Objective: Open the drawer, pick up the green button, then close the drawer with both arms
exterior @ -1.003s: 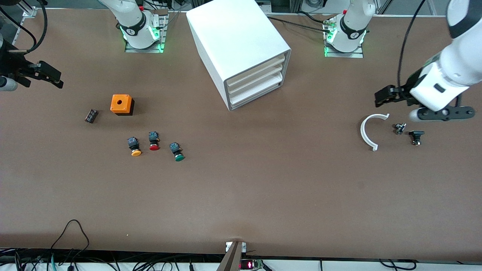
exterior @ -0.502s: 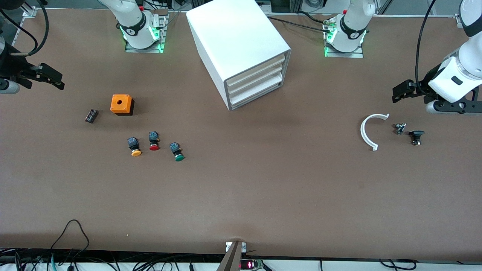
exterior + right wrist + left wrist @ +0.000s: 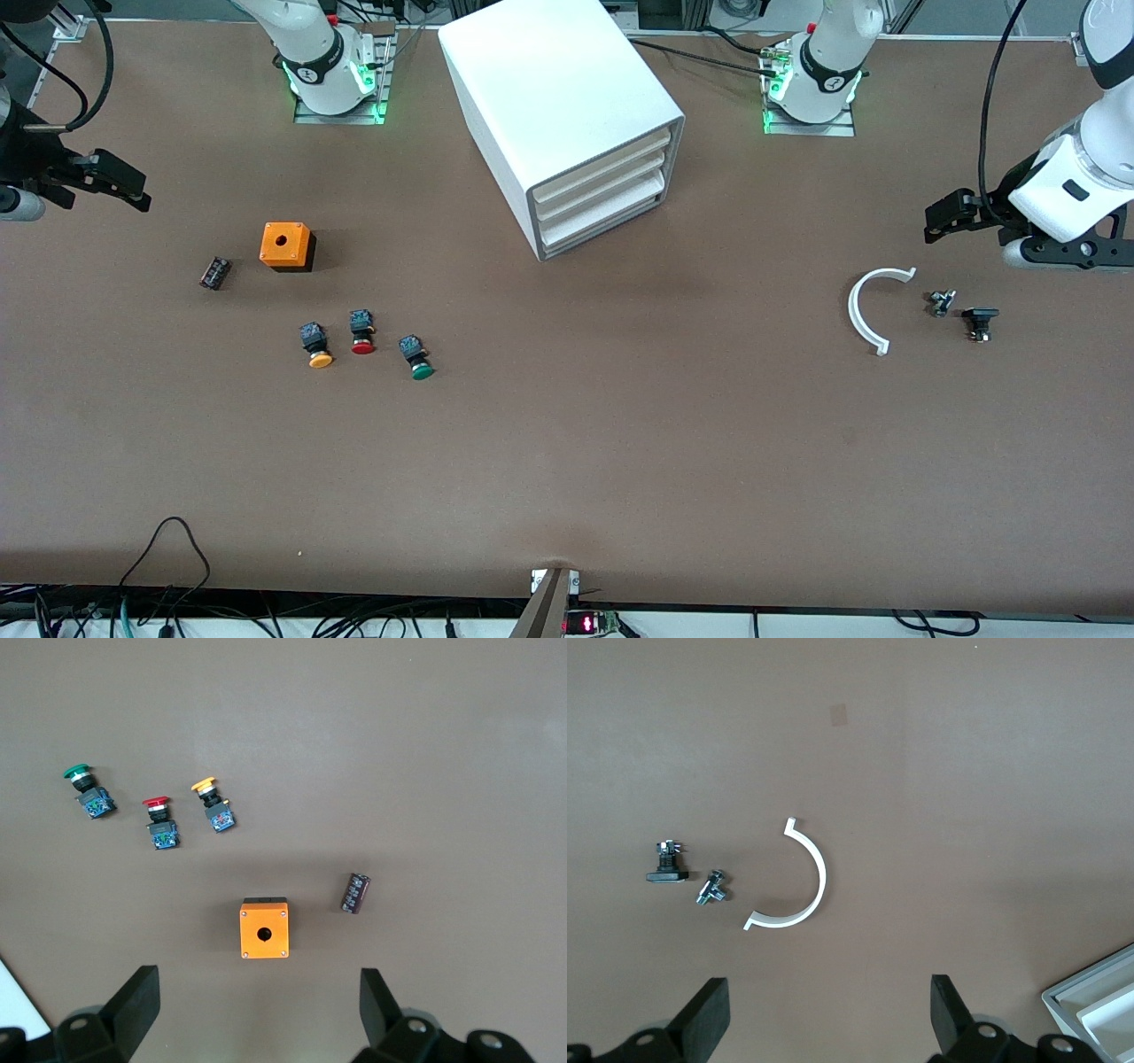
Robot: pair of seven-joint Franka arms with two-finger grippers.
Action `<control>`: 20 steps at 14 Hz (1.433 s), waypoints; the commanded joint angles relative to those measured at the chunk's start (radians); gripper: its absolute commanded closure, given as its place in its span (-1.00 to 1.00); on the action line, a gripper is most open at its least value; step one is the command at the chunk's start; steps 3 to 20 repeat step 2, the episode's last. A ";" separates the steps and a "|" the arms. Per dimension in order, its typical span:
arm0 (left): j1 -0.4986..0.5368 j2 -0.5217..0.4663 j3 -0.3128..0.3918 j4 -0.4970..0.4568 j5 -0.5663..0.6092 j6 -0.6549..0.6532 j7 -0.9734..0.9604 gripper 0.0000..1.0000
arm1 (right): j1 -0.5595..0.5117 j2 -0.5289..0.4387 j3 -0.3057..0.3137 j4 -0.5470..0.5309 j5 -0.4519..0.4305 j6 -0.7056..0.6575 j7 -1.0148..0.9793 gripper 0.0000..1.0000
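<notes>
Lying on the table, button; drawer shut.

left hand raised at its table end, fingers spread, right hand likewise, both empty

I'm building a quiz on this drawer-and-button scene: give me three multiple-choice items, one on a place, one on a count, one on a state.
1. Where is the green-capped button?
A. in the lowest drawer
B. on the table, beside the red-capped button
C. on the cabinet

2. How many push-buttons lie on the table?
A. two
B. three
C. five

3. How is the lowest drawer?
A. shut
B. pulled out
C. removed

Answers: 1 B, it lies on bare table next to the red one; 2 B, yellow-capped, red and green; 3 A, its front sits flush with the two above.
</notes>
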 commanded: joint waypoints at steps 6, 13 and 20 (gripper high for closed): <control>-0.003 -0.015 -0.004 -0.011 0.027 0.006 0.022 -1.00 | -0.002 0.009 -0.002 0.020 -0.005 -0.006 -0.008 -1.00; -0.003 -0.015 -0.004 -0.011 0.027 0.006 0.022 -1.00 | -0.002 0.009 -0.002 0.020 -0.005 -0.006 -0.008 -1.00; -0.003 -0.015 -0.004 -0.011 0.027 0.006 0.022 -1.00 | -0.002 0.009 -0.002 0.020 -0.005 -0.006 -0.008 -1.00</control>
